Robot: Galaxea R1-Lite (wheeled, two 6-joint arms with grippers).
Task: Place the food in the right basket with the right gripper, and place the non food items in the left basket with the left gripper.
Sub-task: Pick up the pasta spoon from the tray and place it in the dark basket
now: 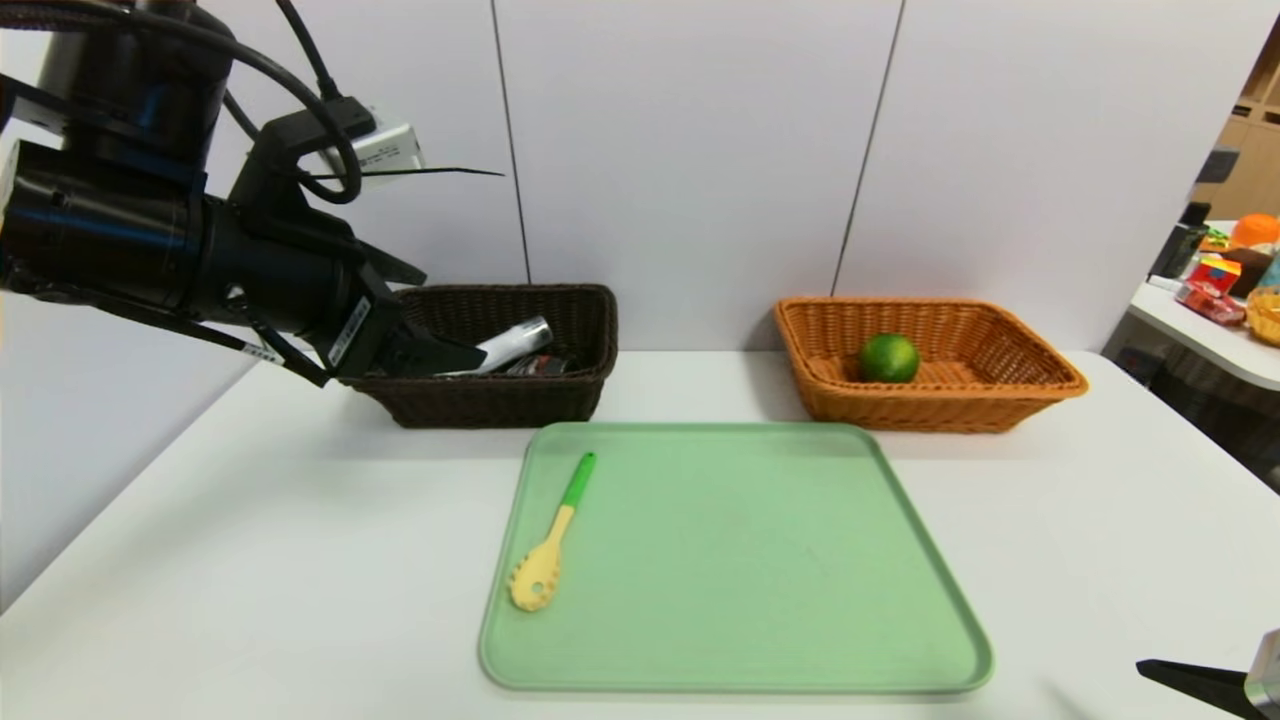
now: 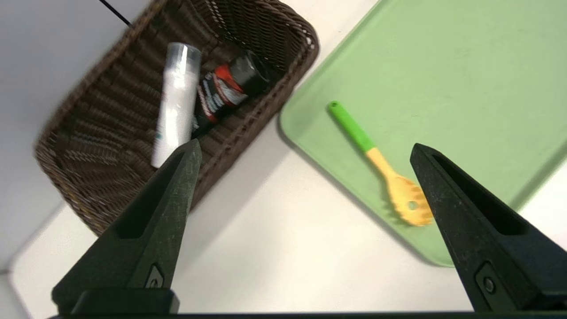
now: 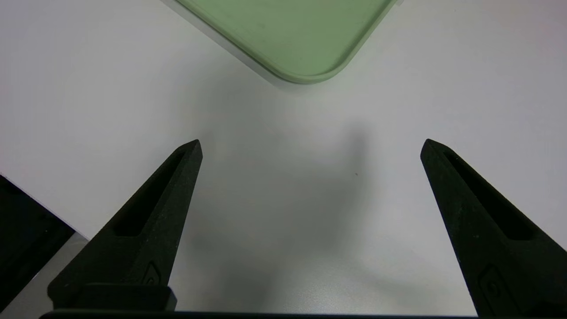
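A yellow pasta spoon with a green handle (image 1: 549,548) (image 2: 381,166) lies on the left side of the green tray (image 1: 780,560) (image 2: 443,66). In the dark brown left basket (image 1: 560,390) (image 2: 110,115) lie a white bottle (image 1: 512,342) (image 2: 175,104) and a black and red tube (image 2: 228,88). A green lime (image 1: 888,357) sits in the orange right basket (image 1: 960,400). My left gripper (image 1: 455,357) (image 2: 305,148) hangs open and empty above the front left of the brown basket. Low over the table's front right corner, my right gripper (image 3: 311,144) stands open and empty.
A corner of the green tray (image 3: 292,40) shows in the right wrist view, beyond bare white table (image 3: 283,186). A side table with coloured packets (image 1: 1225,285) stands at the far right. White wall panels rise behind the baskets.
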